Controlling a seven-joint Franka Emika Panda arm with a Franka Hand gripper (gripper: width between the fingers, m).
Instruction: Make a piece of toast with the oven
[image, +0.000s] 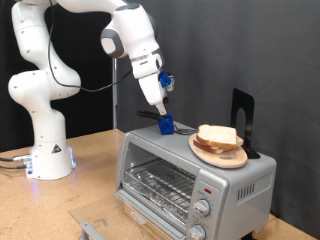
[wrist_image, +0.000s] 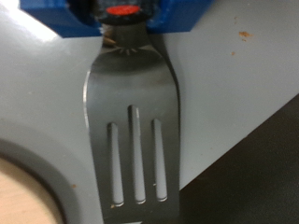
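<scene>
The silver-grey oven (image: 190, 175) stands at the lower right of the exterior view with its glass door open and the wire rack visible inside. On its top sits a tan plate (image: 205, 152) with thick pale bread (image: 218, 136), two slices stacked. My gripper (image: 163, 116) reaches down onto the oven's top, to the left of the plate, at a blue block (image: 166, 124). In the wrist view that blue block (wrist_image: 121, 11) carries a slotted metal spatula (wrist_image: 133, 121), whose blade lies over the oven top (wrist_image: 234, 84) beside the plate (wrist_image: 23, 196).
A black upright stand (image: 243, 118) is behind the plate on the oven. Round knobs (image: 201, 207) are on the oven's front right. The robot's white base (image: 45, 150) stands on the wooden table (image: 90, 190) at the left. A grey piece (image: 92, 230) lies at the table's front.
</scene>
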